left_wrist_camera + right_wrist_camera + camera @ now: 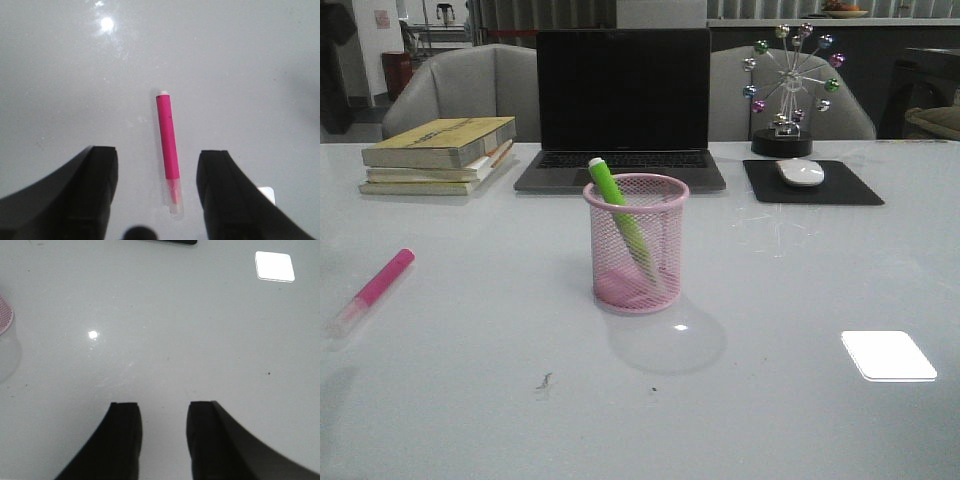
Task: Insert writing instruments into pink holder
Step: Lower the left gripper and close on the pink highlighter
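In the left wrist view the left gripper [156,187] was seen part open, with nothing held. The pink highlighter [168,145] lay flat on the white table [250,75] between the two fingers [95,185], touching neither. Its pale cap end sat in the gap between the fingertips, somewhat nearer the one at 3 o'clock, and its body ran out past the tips towards 12 o'clock.

In the right wrist view the right gripper [164,432] was held part open over bare table, gripping nothing. An edge of the pink holder [4,315] showed well off at 10 o'clock from the fingers.

In the front view the pink highlighter [375,287] lay at 9 o'clock from the pink holder [636,245], well apart from it. The holder stood upright at mid-table with the green highlighter [617,212] leaning inside it, one end sticking out above the rim towards 11 o'clock. Farther back were seen a stack of books [438,155], an open laptop [623,105], and a mouse [801,172] on a black pad [845,185].
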